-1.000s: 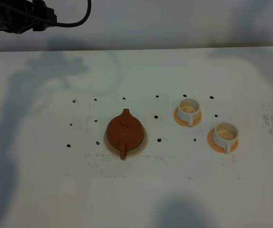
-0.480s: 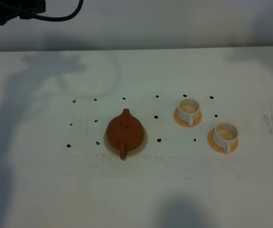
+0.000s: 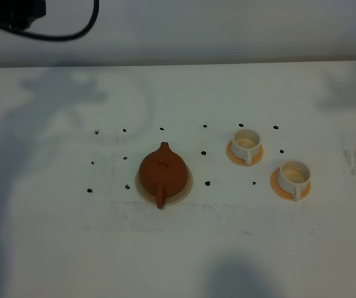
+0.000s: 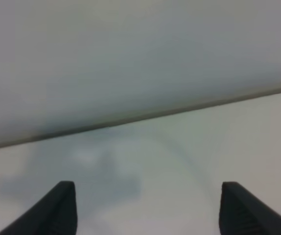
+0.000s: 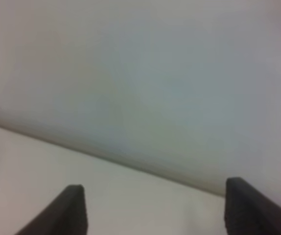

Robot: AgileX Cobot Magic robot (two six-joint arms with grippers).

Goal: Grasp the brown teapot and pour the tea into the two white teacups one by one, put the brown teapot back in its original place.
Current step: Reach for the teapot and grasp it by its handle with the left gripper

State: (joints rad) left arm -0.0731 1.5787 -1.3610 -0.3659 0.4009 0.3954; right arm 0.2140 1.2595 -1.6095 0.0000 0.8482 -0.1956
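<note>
The brown teapot (image 3: pixel 162 173) sits on its cream coaster (image 3: pixel 187 185) at the table's middle, handle toward the front. Two white teacups (image 3: pixel 246 144) (image 3: pixel 293 177) stand on orange saucers to its right; both show a pale inside. No tea is visible. In the exterior high view only a bit of the left arm (image 3: pixel 4 15) shows at the top left corner. The left gripper (image 4: pixel 148 208) is open and empty in the left wrist view, facing the table's far edge. The right gripper (image 5: pixel 155 210) is open and empty in the right wrist view.
Small black dots (image 3: pixel 207 183) mark the white table (image 3: pixel 178 248) around the teapot and cups. A black cable (image 3: pixel 72 31) hangs at the top left. A grey wall (image 3: pixel 227 25) runs behind the table.
The left arm has drawn back further toward the top left corner, almost out of the exterior view. Teapot and cups have not moved.
</note>
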